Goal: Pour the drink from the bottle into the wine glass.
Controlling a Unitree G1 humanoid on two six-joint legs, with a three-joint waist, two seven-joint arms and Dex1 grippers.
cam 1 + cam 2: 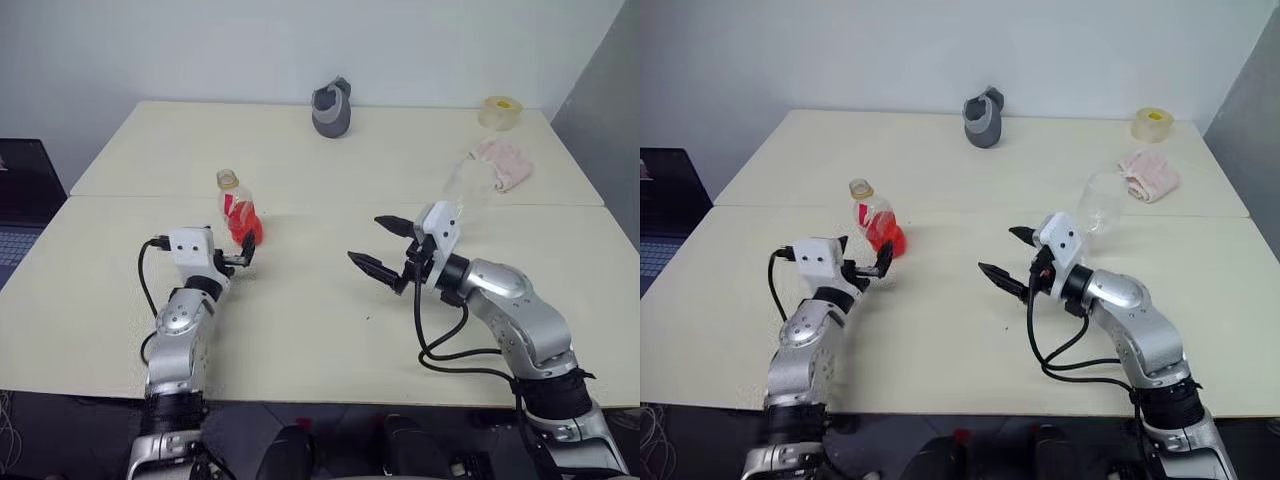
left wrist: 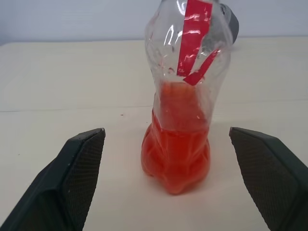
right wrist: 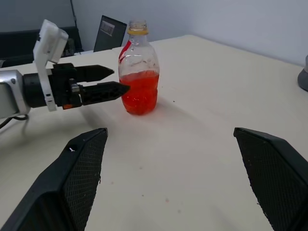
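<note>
Two grippers, both empty, one bottle on bench.

Head views: bottle [image 1: 238, 215] upright on bench [image 1: 330, 160], left of centre, cap [image 1: 228, 180] off, drink [image 1: 245, 232] filling lower part only. L gripper [image 1: 243, 256] level, released, tips just short of bottle base, not touching. Judged: bottle parked within L reach for a side grasp. R gripper [image 1: 385, 247] spread wide, empty, mid-bench, well apart from bottle. Glass [image 1: 1102, 203] clear, faint, beyond R gripper, near pink cloth [image 1: 505, 163]; upright or tipped, can't tell. Judged: empty as far as seen, so pour not yet done. Grey cup [image 1: 332, 108] and tape roll [image 1: 500, 112] at far edge, out of the way.

L wrist view: bottle dead ahead between fingers [image 2: 72, 178], gap on both sides, no contact. Label [image 2: 192, 41] red, waist above drink level. Judged: aligned for closing on lower body.

R wrist view: fingers [image 3: 72, 178] wide apart, nothing between. Bottle ahead; L gripper tips beside its lower part, pointing at it.

Risk (judged): thin plastic may flex when squeezed.
</note>
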